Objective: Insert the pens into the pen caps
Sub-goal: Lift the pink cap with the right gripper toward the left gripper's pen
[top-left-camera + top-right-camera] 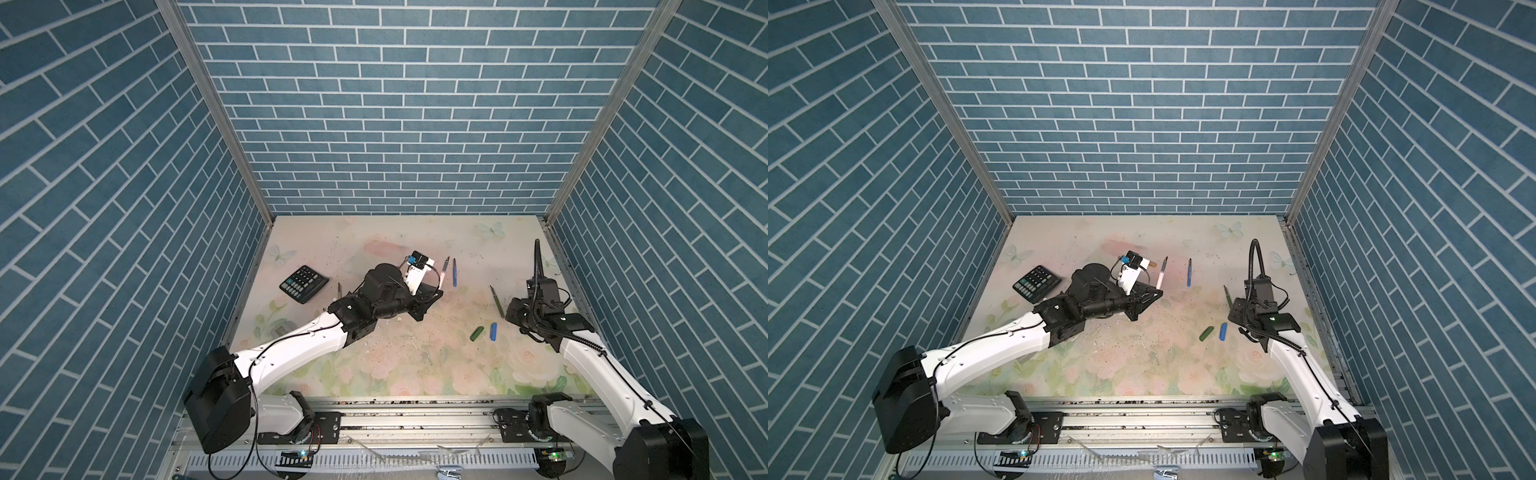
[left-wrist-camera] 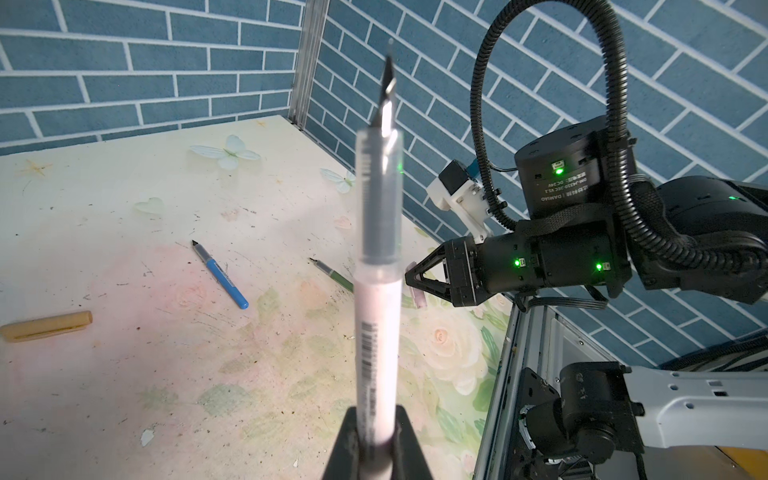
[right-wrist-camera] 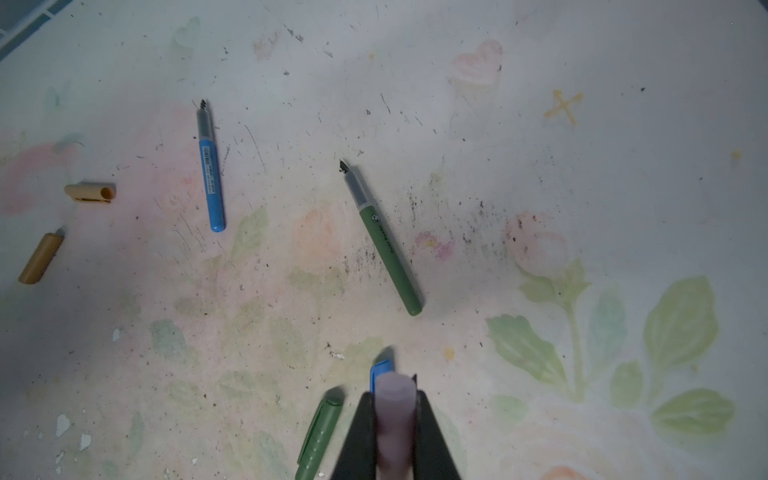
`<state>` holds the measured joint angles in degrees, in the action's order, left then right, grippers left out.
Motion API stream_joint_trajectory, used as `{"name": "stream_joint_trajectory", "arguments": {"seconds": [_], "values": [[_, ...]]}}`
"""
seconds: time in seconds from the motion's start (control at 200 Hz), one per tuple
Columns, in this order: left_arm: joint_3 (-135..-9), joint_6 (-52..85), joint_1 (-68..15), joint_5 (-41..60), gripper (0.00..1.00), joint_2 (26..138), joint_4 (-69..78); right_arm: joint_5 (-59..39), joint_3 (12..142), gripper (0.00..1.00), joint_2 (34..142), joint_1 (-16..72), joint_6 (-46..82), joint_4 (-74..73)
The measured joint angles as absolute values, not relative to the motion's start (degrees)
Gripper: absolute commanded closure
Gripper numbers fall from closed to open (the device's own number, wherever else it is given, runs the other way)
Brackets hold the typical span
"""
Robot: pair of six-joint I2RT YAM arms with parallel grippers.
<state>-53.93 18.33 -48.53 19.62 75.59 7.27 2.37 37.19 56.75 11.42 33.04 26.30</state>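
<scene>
The pale pink pen (image 2: 378,291) is clamped by its back end in the closed left gripper (image 2: 376,419) above the middle of the table (image 1: 415,365), while the right gripper (image 3: 395,395), at the right, is closed on the pink cap (image 3: 395,415), with the blue pen (image 1: 454,272) and green pen (image 1: 496,301) lying between them.

- Black calculator (image 1: 304,284) — lies flat on the bench (image 1: 415,357), left side in both top views, keys up, set askew.
- Bench top: pale floral print, scuffed, speckled with dark marks.
- Walls (image 1: 395,104) — blue brick pattern, three sides.
</scene>
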Motion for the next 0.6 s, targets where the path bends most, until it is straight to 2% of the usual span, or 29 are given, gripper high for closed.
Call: {"name": "stream_joint_trajectory", "arguments": {"seconds": [0.385,0.6], "values": [[-53.87,16.69,-48.80,21.96,1.00,76.75,8.71,0.27,37.23,0.88,46.63,13.63,33.21,16.01],[-53.87,15.38,-49.06,24.47,1.00,76.75,9.28,0.67,40.16,0.88,45.76,23.27,33.10,7.79]]}}
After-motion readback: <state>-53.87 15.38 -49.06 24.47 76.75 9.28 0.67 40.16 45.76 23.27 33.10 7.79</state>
